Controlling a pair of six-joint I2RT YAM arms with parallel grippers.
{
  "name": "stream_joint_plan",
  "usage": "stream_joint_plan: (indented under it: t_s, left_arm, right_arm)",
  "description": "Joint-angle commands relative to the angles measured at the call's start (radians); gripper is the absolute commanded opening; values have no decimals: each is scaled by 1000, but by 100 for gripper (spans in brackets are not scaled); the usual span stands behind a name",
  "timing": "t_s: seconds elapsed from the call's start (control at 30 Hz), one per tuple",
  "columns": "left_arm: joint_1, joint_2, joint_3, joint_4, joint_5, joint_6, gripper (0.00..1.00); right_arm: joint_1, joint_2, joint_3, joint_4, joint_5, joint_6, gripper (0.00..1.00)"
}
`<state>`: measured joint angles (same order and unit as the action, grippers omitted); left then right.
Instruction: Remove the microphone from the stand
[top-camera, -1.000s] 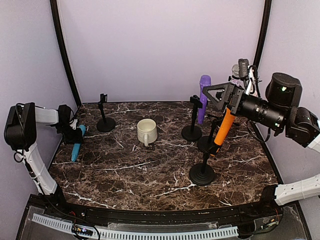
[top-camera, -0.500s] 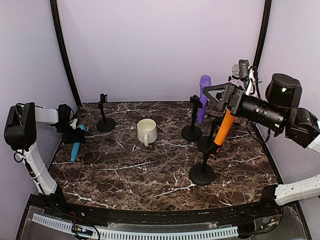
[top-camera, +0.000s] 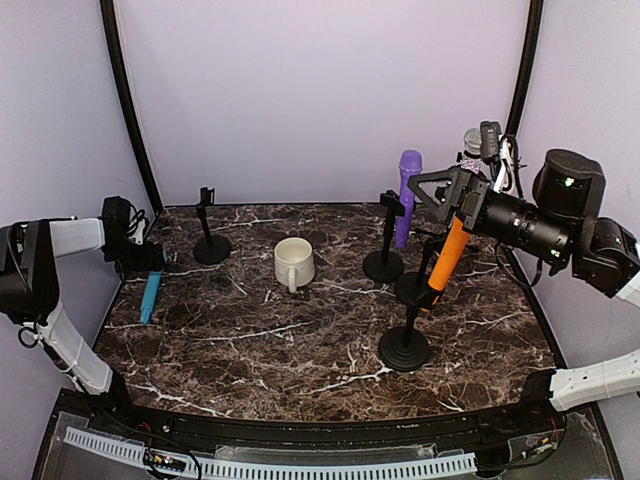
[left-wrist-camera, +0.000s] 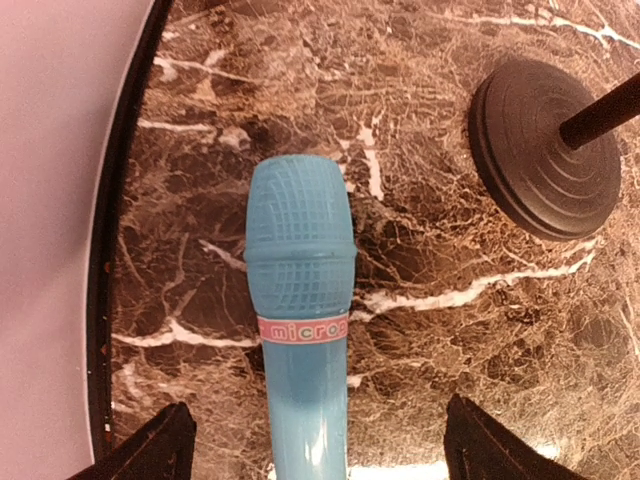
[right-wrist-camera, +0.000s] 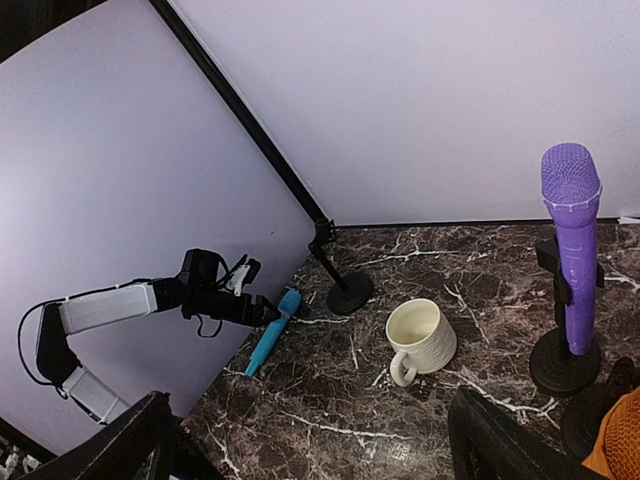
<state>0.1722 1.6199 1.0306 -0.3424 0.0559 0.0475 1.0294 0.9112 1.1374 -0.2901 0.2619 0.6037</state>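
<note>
A light blue microphone (top-camera: 151, 298) lies flat on the marble table by the left wall, its head (left-wrist-camera: 300, 240) pointing away from the left wrist camera. My left gripper (top-camera: 152, 266) hovers over its handle (left-wrist-camera: 306, 420) with the jaws wide open on either side, not touching it. An empty black stand (top-camera: 208, 228) rises just to the right, and its base (left-wrist-camera: 545, 150) shows in the left wrist view. My right gripper (top-camera: 445, 195) is open and empty, held right by the top of the orange microphone (top-camera: 447, 256) on its stand (top-camera: 404, 348). A purple microphone (right-wrist-camera: 570, 240) stands clipped upright.
A cream mug (top-camera: 294, 263) sits mid-table. Two more black stand bases (top-camera: 383, 265) (top-camera: 413, 288) crowd the right side. A silver microphone head (top-camera: 472, 140) shows behind the right arm. The left wall and the table edge (left-wrist-camera: 120, 250) run close beside the blue microphone.
My left gripper has opened and let go of the blue microphone, which now rests on the table. The left arm has drawn back slightly towards the wall. The right arm has barely moved.
</note>
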Motion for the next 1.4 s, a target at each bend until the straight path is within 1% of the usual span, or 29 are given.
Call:
stream_joint_plan:
  t_s: [0.0, 0.1, 0.2, 0.27, 0.33, 0.4, 0.43, 0.47, 0.5, 0.53, 0.57, 0.6, 0.63, 0.67, 0.7, 0.73, 0.77, 0.8, 0.83, 0.87, 0.9, 1.0, 1.13, 1.3, 1.37]
  left_arm:
    - [4, -121, -44, 67, -43, 17, 89]
    - [4, -186, -72, 117, -44, 19, 89]
    - [2, -283, -100, 156, -44, 26, 89]
    - [-13, -347, -96, 139, -73, 22, 89]
    - [-56, -416, -84, 104, -79, 22, 89]
    - [-134, -487, -65, 60, -88, 28, 89]
    - [-201, -507, -46, 42, -84, 29, 89]
    - [-233, -538, -33, 3, -82, 25, 89]
    - [-307, -557, -3, -21, -100, 19, 88]
    - [-346, -560, 14, -70, -149, 18, 88]
    - [-434, -558, 50, -94, -179, 16, 88]
    - [-479, -554, 70, -142, -230, 15, 87]
    - [-558, -538, 111, -165, -253, 4, 87]
    - [-599, -529, 131, -203, -289, -6, 86]
    - [-682, -510, 163, -215, -303, -25, 85]
    - [-725, -500, 178, -226, -336, -33, 85]
    - [-816, -474, 204, -226, -351, -40, 85]
    - [-861, -459, 225, -218, -386, -42, 85]
    - [-953, -422, 235, -210, -403, -42, 85]
    - [-991, -400, 258, -188, -426, -41, 85]
    - [-1062, -356, 269, -166, -429, -42, 85]
    - [-1181, -270, 316, -95, -377, -79, 85]
    - [-1272, -176, 319, 60, -278, -139, 85]
    - [-1320, -98, 275, 253, -117, -221, 85]
    - [-1334, -48, 284, 272, -74, -236, 85]
  right_arm:
    - [1, -30, 2, 5, 45, -3, 97]
    - [1, -38, 15, -33, 68, -7, 97]
    - [1, -46, 37, -84, 105, -10, 97]
    - [1, -53, 56, -124, 137, -9, 98]
    - [1, -56, 80, -171, 170, -13, 98]
    - [1, -55, 103, -217, 195, -20, 98]
    - [1, -54, 108, -236, 205, -22, 98]
    - [0, -53, 110, -251, 213, -24, 98]
    - [0, -52, 109, -262, 219, -25, 98]
    - [0, -52, 105, -269, 225, -24, 98]
    - [0, -52, 101, -271, 225, -23, 98]
    - [-1, -53, 93, -271, 224, -21, 98]
    - [-1, -54, 84, -263, 218, -20, 98]
    - [0, -56, 71, -254, 214, -17, 98]
    - [0, -58, 58, -241, 208, -14, 98]
    - [-1, -59, 46, -231, 203, -9, 98]
    - [-1, -61, 34, -218, 199, -4, 98]
    - [-1, -65, 23, -210, 196, 0, 98]
    - [0, -69, 10, -203, 195, 5, 98]
    - [0, -75, 0, -194, 193, 9, 98]
    - [-1, -82, -10, -187, 191, 10, 98]
    - [0, -101, -28, -170, 184, 6, 98]
    - [0, -126, -42, -163, 185, -6, 98]
    - [-1, -148, -63, -159, 198, -19, 99]
    - [0, -150, -61, -159, 201, -28, 99]
